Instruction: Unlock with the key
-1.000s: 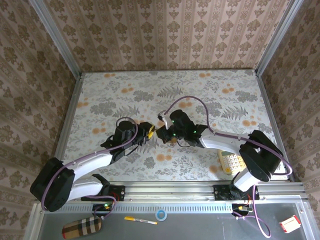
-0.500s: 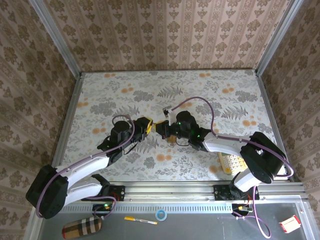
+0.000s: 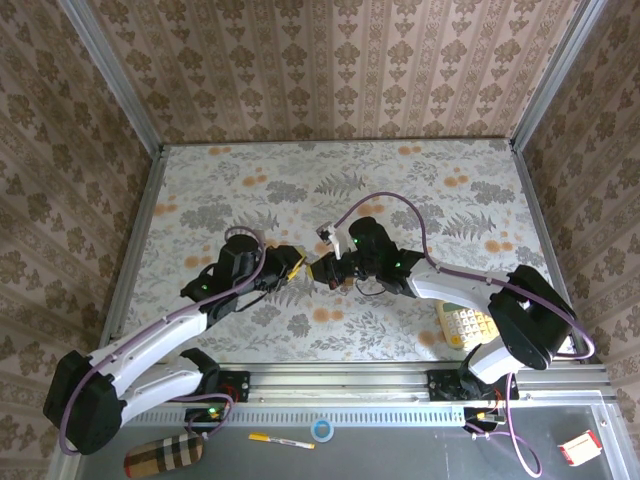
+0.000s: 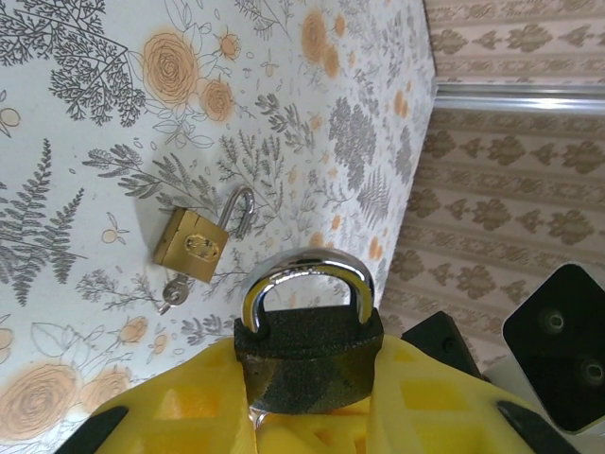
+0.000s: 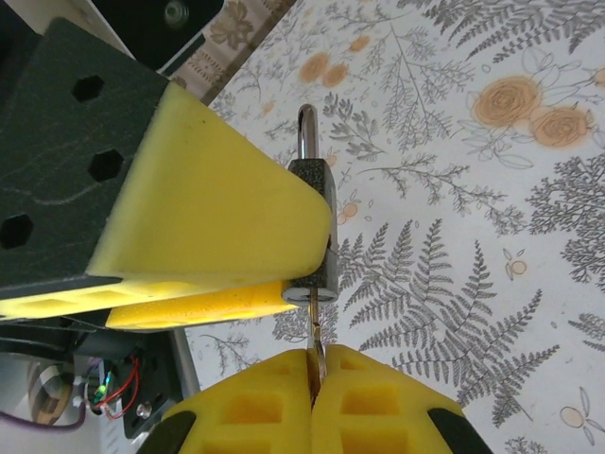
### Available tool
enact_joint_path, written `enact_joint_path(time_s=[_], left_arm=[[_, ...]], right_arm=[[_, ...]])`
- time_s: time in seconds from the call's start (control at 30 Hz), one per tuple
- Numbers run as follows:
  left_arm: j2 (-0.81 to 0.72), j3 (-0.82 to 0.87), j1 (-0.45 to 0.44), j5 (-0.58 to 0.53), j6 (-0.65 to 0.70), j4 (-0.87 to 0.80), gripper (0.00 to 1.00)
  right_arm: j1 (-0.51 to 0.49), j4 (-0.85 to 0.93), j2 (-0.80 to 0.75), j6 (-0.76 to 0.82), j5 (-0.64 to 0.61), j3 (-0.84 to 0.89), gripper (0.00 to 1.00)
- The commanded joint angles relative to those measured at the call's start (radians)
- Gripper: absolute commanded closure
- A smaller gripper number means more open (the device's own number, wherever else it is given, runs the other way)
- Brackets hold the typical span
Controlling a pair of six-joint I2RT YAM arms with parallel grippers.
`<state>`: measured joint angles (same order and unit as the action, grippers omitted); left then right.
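A dark padlock (image 4: 307,355) with a silver shackle is clamped between my left gripper's (image 4: 307,402) yellow pads, shackle pointing away and both its legs seated in the body. In the right wrist view the same padlock (image 5: 317,222) stands edge-on beside the left gripper's pad (image 5: 208,199). The key's thin blade (image 5: 315,326) runs from the padlock's underside down into my right gripper (image 5: 315,378), which is shut on the key; the key's head is hidden between the pads. From above, the left gripper (image 3: 293,266) and right gripper (image 3: 326,268) meet tip to tip over mid-table.
A brass padlock (image 4: 192,245) with its shackle swung open lies on the floral tabletop, a small key (image 4: 170,297) at its base. A calculator (image 3: 462,322) rests near the right arm's base. Patterned walls enclose the table (image 3: 450,200) on three sides.
Both grippers, still joined at the padlock, have drifted slightly toward the near edge since half a second ago. The left arm's elbow has swung further left.
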<state>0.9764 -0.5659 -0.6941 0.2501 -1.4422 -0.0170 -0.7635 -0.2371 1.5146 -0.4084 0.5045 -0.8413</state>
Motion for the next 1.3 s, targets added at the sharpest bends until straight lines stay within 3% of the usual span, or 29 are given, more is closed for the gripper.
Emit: enact_joint_path(time_s=[0.0, 0.1, 0.3, 0.37, 0.5, 0.7, 0.8, 0.9, 1.07, 1.27], left_arm=[[0.027, -0.083, -0.057, 0.152, 0.123, -0.075, 1.00], [0.039, -0.133, -0.073, 0.091, 0.190, -0.195, 1.00], [0.101, -0.198, -0.155, -0.004, 0.235, -0.260, 1.00], [0.124, -0.194, -0.171, 0.002, 0.223, -0.226, 1.00], [0.149, -0.109, -0.172, 0.072, 0.121, -0.006, 1.00], [0.160, -0.238, -0.180, 0.026, 0.284, -0.294, 1.00], [0.151, -0.200, -0.171, 0.026, 0.264, -0.272, 1.00], [0.129, -0.114, -0.140, 0.054, 0.191, -0.148, 1.00], [0.117, -0.117, -0.105, 0.068, 0.204, -0.181, 1.00], [0.163, -0.149, -0.136, 0.084, 0.230, -0.207, 1.00]], right_arm=[[-0.034, -0.171, -0.049, -0.008, 0.187, -0.038, 1.00], [-0.034, -0.206, -0.068, -0.042, 0.138, -0.023, 1.00], [-0.045, -0.332, -0.074, -0.133, 0.072, 0.002, 1.00], [-0.046, -0.344, -0.076, -0.137, 0.037, 0.002, 1.00], [-0.049, -0.370, -0.070, -0.135, 0.031, -0.009, 1.00], [-0.062, -0.165, -0.061, 0.014, 0.072, -0.089, 1.00], [-0.057, -0.162, -0.054, -0.001, 0.062, -0.085, 1.00], [-0.067, -0.173, -0.047, -0.024, 0.065, -0.075, 1.00], [-0.085, -0.178, -0.032, -0.049, 0.069, -0.053, 1.00], [-0.086, -0.215, -0.021, -0.055, 0.040, -0.024, 1.00]])
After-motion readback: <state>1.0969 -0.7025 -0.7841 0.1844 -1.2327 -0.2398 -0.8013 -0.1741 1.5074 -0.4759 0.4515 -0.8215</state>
